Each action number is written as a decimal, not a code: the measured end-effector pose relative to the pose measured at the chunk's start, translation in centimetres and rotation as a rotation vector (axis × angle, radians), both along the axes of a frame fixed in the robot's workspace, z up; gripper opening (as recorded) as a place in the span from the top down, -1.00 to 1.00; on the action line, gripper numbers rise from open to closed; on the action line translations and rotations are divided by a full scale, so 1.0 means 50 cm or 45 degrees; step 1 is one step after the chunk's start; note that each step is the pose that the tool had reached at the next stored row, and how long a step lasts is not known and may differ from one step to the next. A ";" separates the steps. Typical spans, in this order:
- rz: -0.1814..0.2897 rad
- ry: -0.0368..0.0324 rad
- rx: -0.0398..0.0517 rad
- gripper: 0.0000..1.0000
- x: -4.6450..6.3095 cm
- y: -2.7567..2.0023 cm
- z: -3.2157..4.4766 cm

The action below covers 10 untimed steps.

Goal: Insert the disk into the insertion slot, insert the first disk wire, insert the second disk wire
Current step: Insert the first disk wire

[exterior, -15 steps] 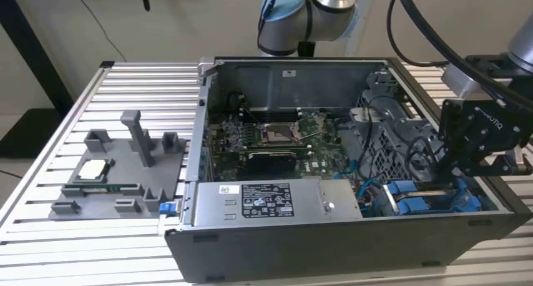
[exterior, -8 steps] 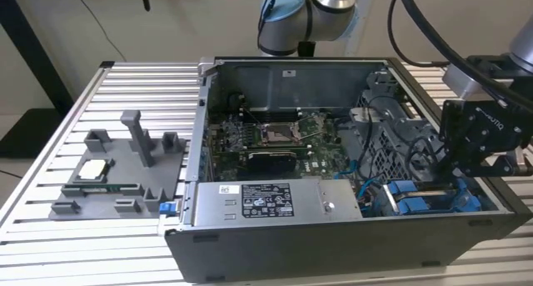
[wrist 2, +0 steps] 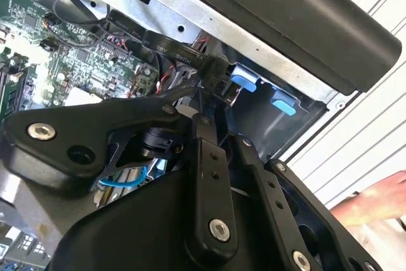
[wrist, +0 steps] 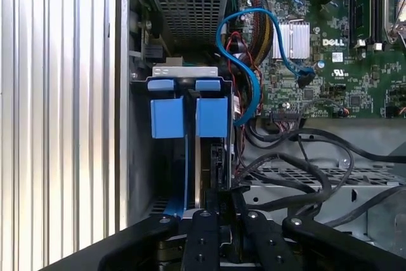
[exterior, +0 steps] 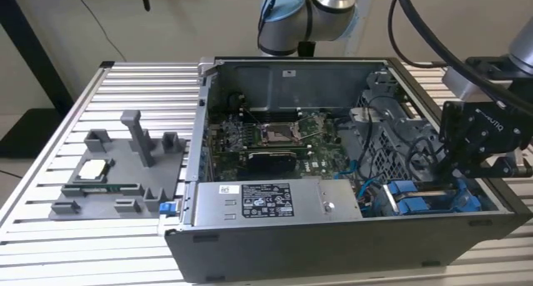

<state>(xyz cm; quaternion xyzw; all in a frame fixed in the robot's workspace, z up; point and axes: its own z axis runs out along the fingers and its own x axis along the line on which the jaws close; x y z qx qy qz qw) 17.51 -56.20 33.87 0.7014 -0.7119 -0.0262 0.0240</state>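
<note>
At the left of the exterior view the grey fixture tray (exterior: 117, 173) sits on the tabletop (exterior: 50, 248), well apart from the work and unlikely to cause trouble. Mid-frame, the motherboard (exterior: 275, 136) and the power supply (exterior: 275, 202) lie inside the open computer case (exterior: 333, 248).

The hazard begins just right of them, where a blue cable (wrist: 238, 49) and a bundle of black cables (wrist: 304, 163) loop close beside the bay. I judge that sideways drift of the arm could hook one and drag a plug off the board, or trap a strand against the carrier.

At the lower right of the frame the gripper (exterior: 454, 177) reaches down into the insertion slot (wrist: 141, 157). The jaws are drawn together, tips all but meeting; whether they nip something thin I cannot tell. A push off the bay's line would likely jam rather than seat. In the second wrist view a person's hand (wrist 2: 377, 201) lies beyond the case wall, near enough to mind.

The disk (exterior: 412, 198) appears to stand on edge in the slot, in its blue frame. Its long axis runs along the bay, from the blue tabs (wrist: 212, 115) toward the gripper, and the end nearer the gripper seems to face the cables.
</note>
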 end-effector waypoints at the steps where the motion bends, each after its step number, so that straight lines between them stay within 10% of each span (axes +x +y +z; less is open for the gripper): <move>1: 0.000 -0.0001 0.001 0.62 0.000 0.0000 -0.003; 10: 0.000 0.0001 0.002 0.59 0.001 -0.0007 -0.015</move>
